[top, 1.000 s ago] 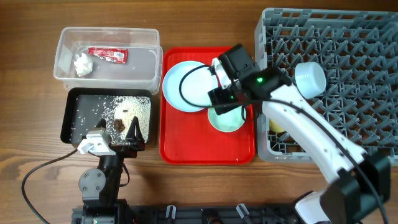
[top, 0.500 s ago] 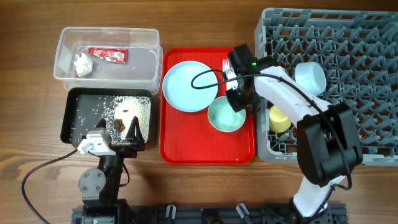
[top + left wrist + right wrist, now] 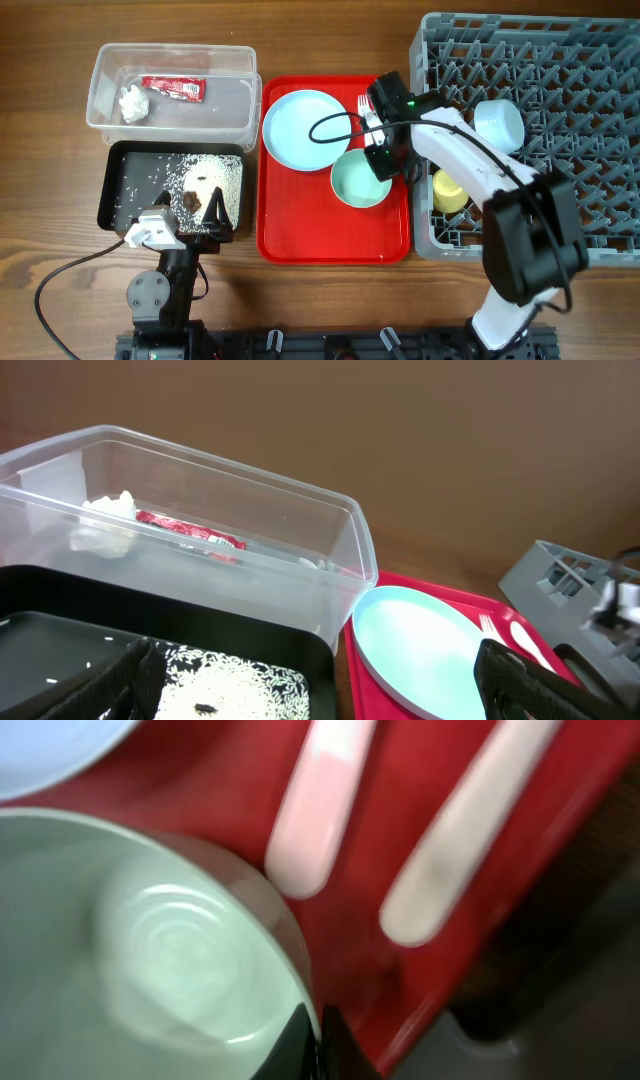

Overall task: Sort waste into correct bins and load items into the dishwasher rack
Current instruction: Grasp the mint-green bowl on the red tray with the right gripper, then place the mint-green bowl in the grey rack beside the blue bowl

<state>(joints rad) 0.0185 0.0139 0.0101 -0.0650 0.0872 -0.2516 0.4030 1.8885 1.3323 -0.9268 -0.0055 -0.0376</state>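
**A:** Mint green is the colour we look at first. Our right gripper [image 3: 317, 1042] sits on the right rim of the mint green bowl [image 3: 358, 183], and its fingers look pressed together on that rim, one inside and one outside.

**B:** We agree. The bowl stands upright on the red tray [image 3: 300, 225], at the right side of it. It is round, so no long axis matters here. What matters is the direction: the dishwasher rack [image 3: 560, 70] lies to the right of the bowl, just beside the tray.

**A:** And what is close around it?

**B:** Just behind the bowl lie the white fork [image 3: 362, 102] and the spoon [image 3: 520, 640], handles toward it. The light blue plate [image 3: 303, 132] is on its left and seems to touch it.

**A:** Then the way to the rack?

**B:** We judge that the bowl must go up over the tray edge and the grey wall. The yellow cup [image 3: 448, 190] stands just across that wall, and the light blue bowl [image 3: 497, 124] is further in, so we need free pegs beyond them.

**A:** The other arm?

**B:** Our left gripper [image 3: 220, 210] is far off, at the black bin [image 3: 125, 180], with its fingers spread wide and holding nothing. The right arm is clearly the nearer one.
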